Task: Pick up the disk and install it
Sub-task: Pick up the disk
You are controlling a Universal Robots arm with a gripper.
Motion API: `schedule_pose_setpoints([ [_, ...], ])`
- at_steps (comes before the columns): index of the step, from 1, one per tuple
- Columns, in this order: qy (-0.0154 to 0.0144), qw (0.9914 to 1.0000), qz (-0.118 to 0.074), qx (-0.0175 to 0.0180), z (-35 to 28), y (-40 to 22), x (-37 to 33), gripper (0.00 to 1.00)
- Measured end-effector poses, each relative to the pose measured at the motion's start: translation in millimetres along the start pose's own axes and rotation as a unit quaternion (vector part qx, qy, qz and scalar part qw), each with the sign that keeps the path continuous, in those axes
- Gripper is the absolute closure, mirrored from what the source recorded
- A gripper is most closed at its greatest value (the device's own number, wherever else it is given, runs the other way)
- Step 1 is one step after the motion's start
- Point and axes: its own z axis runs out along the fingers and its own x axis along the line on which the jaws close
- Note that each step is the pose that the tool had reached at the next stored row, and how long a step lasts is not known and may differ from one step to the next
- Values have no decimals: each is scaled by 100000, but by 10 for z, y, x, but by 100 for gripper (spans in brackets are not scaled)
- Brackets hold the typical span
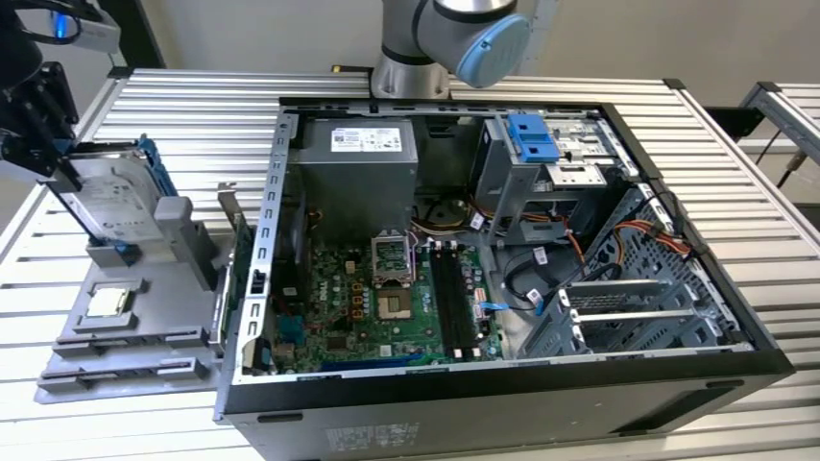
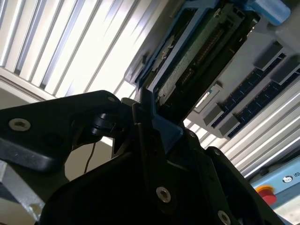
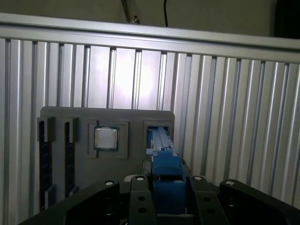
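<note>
The disk, silver with a white label and a blue rail frame, stands tilted on its edge over the grey tray at the exterior view's left. Its lower end sits at the tray's slot. My black gripper comes down from the upper left and is shut on the disk's upper edge. In the first wrist view the blue rail is clamped at my gripper, with a black finger on each side of it. The second wrist view shows the disk's green underside beyond my gripper.
An open computer case lies on the slatted metal table, with a drive bay and blue latch at its back and a grey power supply. A small square processor chip rests on the tray.
</note>
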Motion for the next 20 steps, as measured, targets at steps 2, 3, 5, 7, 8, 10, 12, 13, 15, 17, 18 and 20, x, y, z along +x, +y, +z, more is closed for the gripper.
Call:
schedule_pose_setpoints([
  [2,2,100000,1,-1,-19,0,-1,100],
  [3,2,100000,0,-1,-28,0,-1,100],
  [5,3,100000,1,-3,-47,1,-2,100],
  [7,2,100000,1,0,-65,1,-2,100],
  [8,3,100000,1,-2,-74,1,-3,100],
  [10,4,100000,2,-2,-90,1,-3,100],
  [12,3,100000,1,0,-105,1,-4,100],
  [13,4,100000,0,-1,-112,1,-4,100],
  [15,3,100000,0,1,-128,2,-5,100],
  [17,5,100000,1,-3,-143,2,-5,100],
  [18,5,100000,1,0,-149,2,-5,100],
  [20,8,100000,1,-5,-163,2,-6,100],
])
